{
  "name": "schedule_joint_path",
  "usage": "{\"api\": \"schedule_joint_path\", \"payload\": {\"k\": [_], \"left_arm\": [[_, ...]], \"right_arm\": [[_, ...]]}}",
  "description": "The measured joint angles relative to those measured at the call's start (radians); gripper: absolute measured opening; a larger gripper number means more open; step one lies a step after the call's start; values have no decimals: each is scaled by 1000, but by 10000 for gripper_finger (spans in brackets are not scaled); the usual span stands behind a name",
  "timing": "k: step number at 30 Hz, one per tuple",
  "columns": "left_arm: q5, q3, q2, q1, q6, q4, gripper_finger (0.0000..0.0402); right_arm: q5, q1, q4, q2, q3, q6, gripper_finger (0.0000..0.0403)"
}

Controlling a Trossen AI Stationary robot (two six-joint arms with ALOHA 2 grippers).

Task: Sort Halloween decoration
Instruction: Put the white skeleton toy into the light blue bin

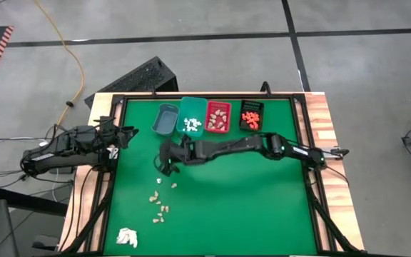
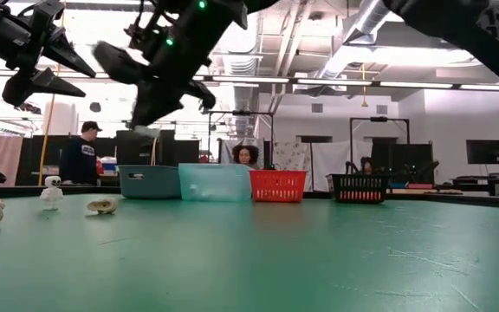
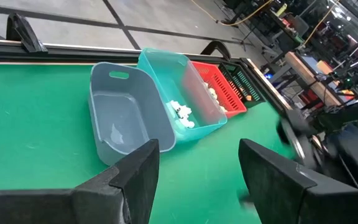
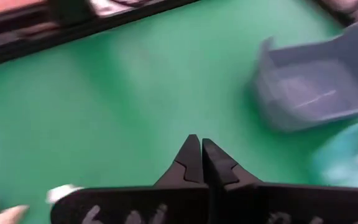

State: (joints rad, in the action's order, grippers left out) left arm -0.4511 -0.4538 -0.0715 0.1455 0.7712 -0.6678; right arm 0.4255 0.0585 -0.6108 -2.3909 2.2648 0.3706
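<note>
Right hand [image 4: 201, 146] closed; any held piece possibly hidden.

No text, label, brand, number or sign can be read in any view: the bins, the green table mat, the arms and the room behind show no legible writing, and the pale marks on the right wrist's own dark housing are too blurred to make out

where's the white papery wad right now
In the high view the white papery wad lies on the green table near its front left corner, just in front of the loose tan pieces.
</note>
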Motion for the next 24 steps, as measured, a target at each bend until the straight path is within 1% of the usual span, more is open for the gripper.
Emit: {"api": "schedule_joint_path", "payload": {"k": [5,9,11,12,15,19,22,24], "left_arm": [[0,0,0,0,2,0,210],[0,0,0,0,3,0,210],[0,0,0,0,3,-1,210],[0,0,0,0,3,-1,210],[0,0,0,0,4,-2,210],[12,0,0,0,5,-1,210],[27,0,0,0,0,-2,210],[27,0,0,0,-1,-1,210]], "right_arm": [[-4,-102,-92,13,43,-95,0],[-22,-191,-151,43,46,-112,0],[-44,-231,-141,45,44,-127,0],[-64,-252,-147,45,42,-133,0],[-167,-308,-154,42,39,-131,0],[-249,-353,-155,45,1,-110,0],[-392,-355,-145,40,-2,-157,0],[-454,-330,-122,55,-2,-218,0]]}}
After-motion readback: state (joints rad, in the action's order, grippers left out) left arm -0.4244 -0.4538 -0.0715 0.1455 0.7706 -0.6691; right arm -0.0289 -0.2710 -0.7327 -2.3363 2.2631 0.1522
